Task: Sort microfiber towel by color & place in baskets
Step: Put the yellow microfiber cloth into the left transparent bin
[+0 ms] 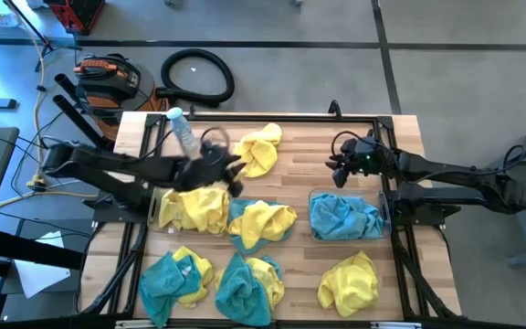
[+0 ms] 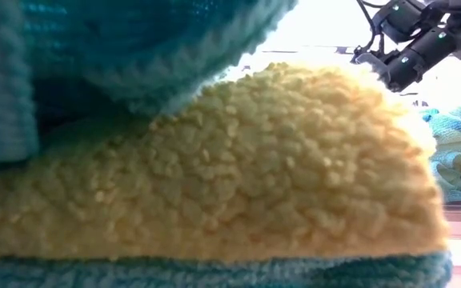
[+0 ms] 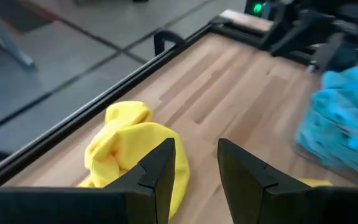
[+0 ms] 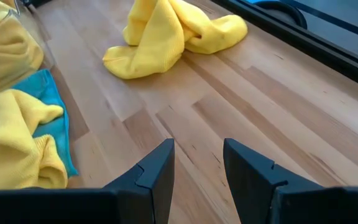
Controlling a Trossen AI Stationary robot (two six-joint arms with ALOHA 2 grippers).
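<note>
Counter: a slatted wood counter on a grey floor, strewn with towels.
Towels: yellow ones fill the left basket; blue ones fill the right basket; a lone yellow towel lies at the far side, mixed heaps nearer.
Left jaws: slightly parted, empty, just beside the lone yellow towel.
Right jaws: slightly parted, empty, raised beside the blue basket.
Risk: in the mixed heaps, a blue towel could be dragged along with a yellow one and missorted.

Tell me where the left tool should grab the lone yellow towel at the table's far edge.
Grip the raised bunched fold at the top of the yellow towel, coming down from above. It lies crumpled, apart from the other cloths, just ahead of the open left tool, and the hump gives the fingers something to pinch.
</note>
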